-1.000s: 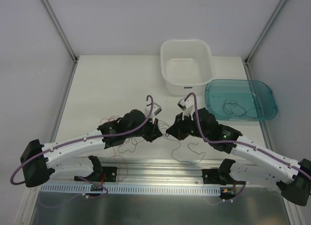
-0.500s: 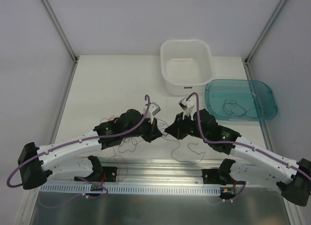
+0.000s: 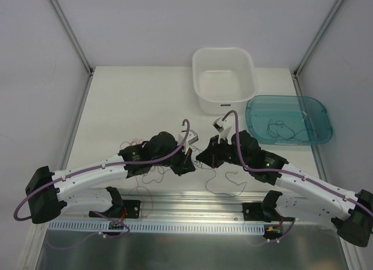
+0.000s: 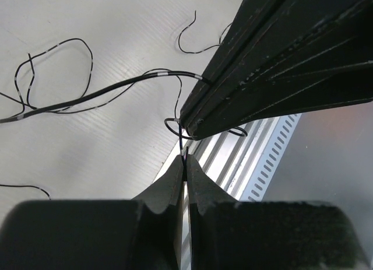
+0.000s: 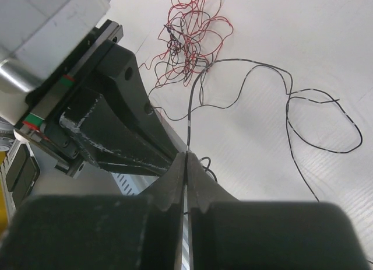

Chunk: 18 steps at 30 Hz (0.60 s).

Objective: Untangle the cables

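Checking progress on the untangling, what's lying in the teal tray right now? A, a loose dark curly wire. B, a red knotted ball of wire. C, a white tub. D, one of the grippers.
A: the top view shows a loose dark curly wire lying by itself inside the teal tray.

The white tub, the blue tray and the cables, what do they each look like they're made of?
The white tub: probably moulded plastic, opaque with a soft sheen and rounded corners. The blue tray: likely translucent tinted plastic, glossy at the rim. The cables: hair-thin wire, apparently red or black insulated, holding springy curls.
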### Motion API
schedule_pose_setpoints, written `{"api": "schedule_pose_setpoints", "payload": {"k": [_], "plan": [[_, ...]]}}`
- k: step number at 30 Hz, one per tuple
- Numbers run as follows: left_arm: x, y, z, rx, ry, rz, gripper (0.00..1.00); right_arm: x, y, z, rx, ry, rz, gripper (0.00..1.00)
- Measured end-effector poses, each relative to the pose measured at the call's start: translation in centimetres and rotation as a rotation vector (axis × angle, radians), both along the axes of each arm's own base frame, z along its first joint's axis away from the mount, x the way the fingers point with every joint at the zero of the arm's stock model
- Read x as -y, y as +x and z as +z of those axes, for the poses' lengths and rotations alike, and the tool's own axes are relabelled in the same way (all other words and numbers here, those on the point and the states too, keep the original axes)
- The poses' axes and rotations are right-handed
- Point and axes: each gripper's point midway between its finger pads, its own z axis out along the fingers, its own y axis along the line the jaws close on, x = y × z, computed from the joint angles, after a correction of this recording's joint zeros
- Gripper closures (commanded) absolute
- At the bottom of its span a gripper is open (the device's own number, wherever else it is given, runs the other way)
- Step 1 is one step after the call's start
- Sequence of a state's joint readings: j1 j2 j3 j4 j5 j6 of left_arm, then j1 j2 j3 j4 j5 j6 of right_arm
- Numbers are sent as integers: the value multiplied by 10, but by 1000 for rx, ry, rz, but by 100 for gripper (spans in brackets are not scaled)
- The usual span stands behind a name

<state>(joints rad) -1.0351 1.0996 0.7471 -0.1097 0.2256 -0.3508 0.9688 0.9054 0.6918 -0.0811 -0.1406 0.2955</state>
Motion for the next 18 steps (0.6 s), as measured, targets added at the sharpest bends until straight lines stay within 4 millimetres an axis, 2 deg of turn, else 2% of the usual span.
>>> {"api": "schedule_pose_setpoints", "payload": {"k": [7, 10, 13, 18], "plan": [[0, 0, 1, 7, -2, -3, 100, -6, -3, -2, -21, 6, 21, 99], [3, 2, 7, 28, -26, -12, 100, -13, -4, -8, -44, -8, 32, 95], [5, 2, 8, 41, -47, -20, 100, -16, 0, -9, -55, -25, 17, 85], [8, -1, 8, 75, -134, -37, 100, -15, 4, -1, -51, -45, -12, 59]]}}
